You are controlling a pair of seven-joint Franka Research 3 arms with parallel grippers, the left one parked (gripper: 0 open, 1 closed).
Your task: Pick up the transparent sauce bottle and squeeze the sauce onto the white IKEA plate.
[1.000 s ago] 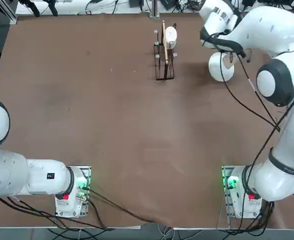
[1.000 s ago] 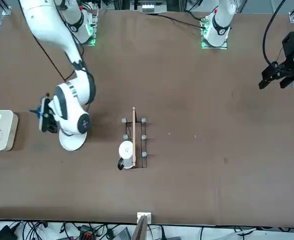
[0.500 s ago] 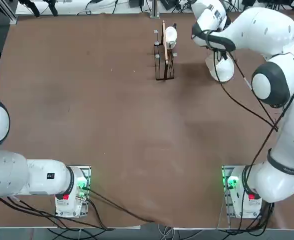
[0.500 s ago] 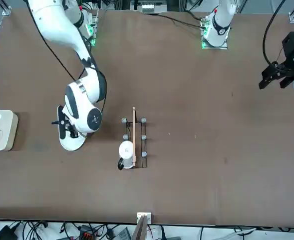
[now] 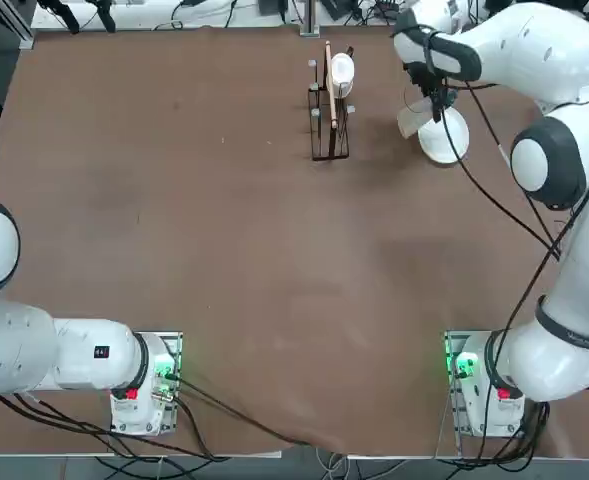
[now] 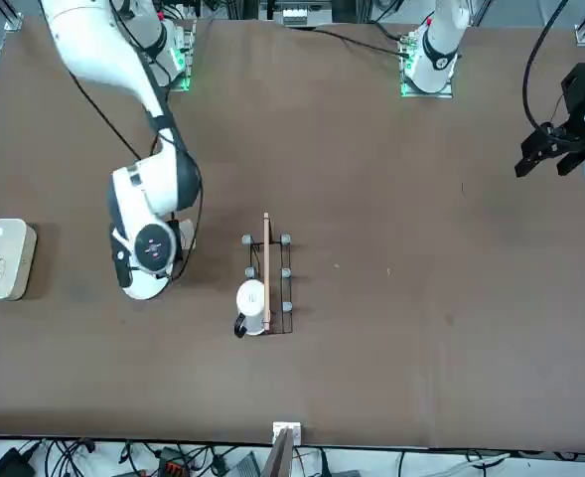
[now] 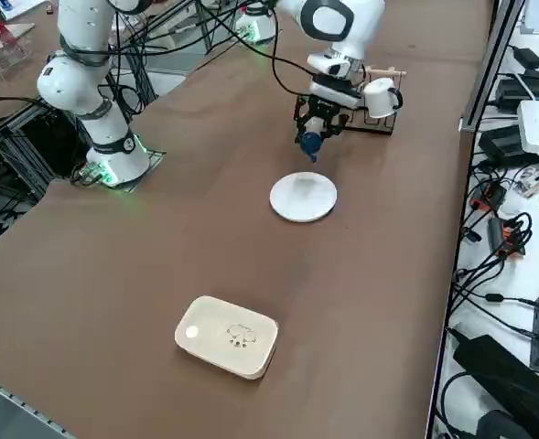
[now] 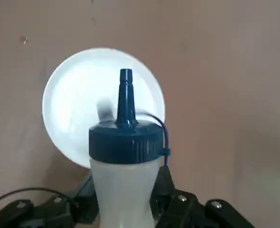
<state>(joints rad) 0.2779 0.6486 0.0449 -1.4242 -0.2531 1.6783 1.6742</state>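
Wrist view: tool (image 8: 123, 202) grips translucent, blue-capped sauce bottle (image 8: 124, 156) above glossy round plate (image 8: 73, 109).

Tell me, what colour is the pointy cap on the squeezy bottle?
Dark blue. The nozzle cap on the transparent sauce bottle shows best in the right wrist view.

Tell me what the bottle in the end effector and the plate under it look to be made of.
Bottle: likely soft plastic, with a cloudy translucent body and a matte dark blue ribbed cap and nozzle. Plate: glossy white, with a soft highlight on its face; ceramic or hard plastic, the look leaves it open. The right end effector holds the bottle nozzle-down above the plate.
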